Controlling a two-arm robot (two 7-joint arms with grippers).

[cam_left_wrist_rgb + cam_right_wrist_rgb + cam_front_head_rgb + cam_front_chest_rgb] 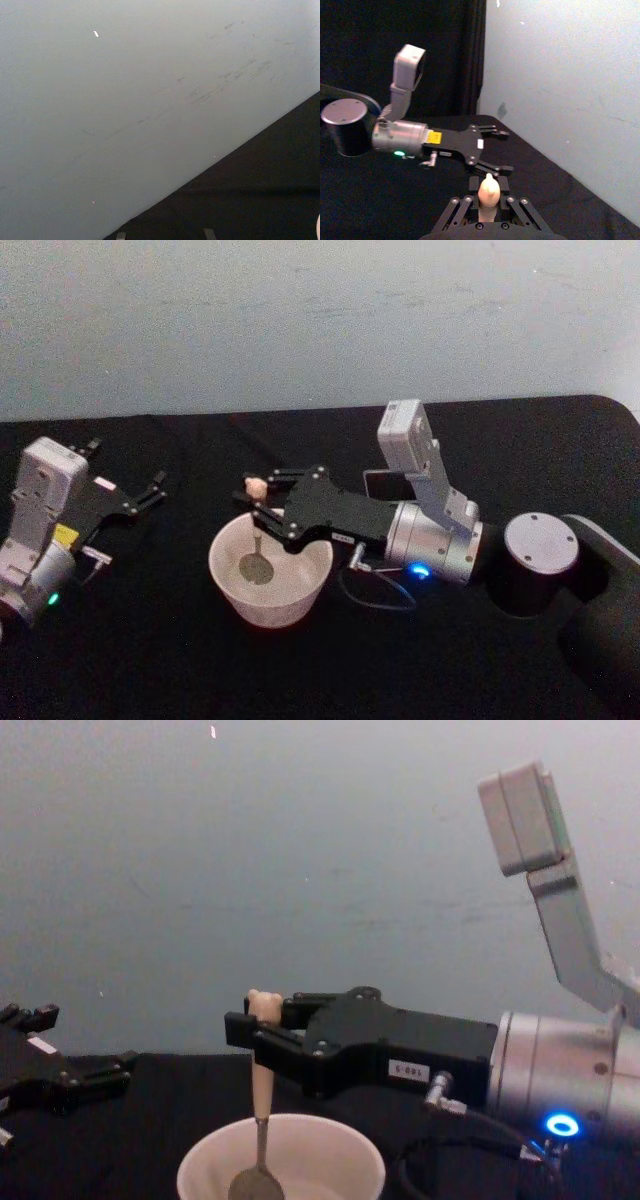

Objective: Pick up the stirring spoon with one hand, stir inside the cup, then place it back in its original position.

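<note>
The cream cup [292, 598] stands at the table's middle. The stirring spoon [257, 523] hangs upright in it, its metal bowl [255, 1186] down inside the cup [330, 1156] and its beige handle [262, 1072] rising above the rim. My right gripper [258, 502] is shut on the handle just under the bear head [488, 189], reaching in from the right. Part of the dark square holder [380, 483] peeks out behind the right arm. My left gripper [128, 463] rests open to the left of the cup, holding nothing.
A black cloth covers the table [150, 660], which ends at a pale wall [300, 320] behind. The right arm's body and round base [540, 545] take up the right side. Bare cloth lies in front of the cup.
</note>
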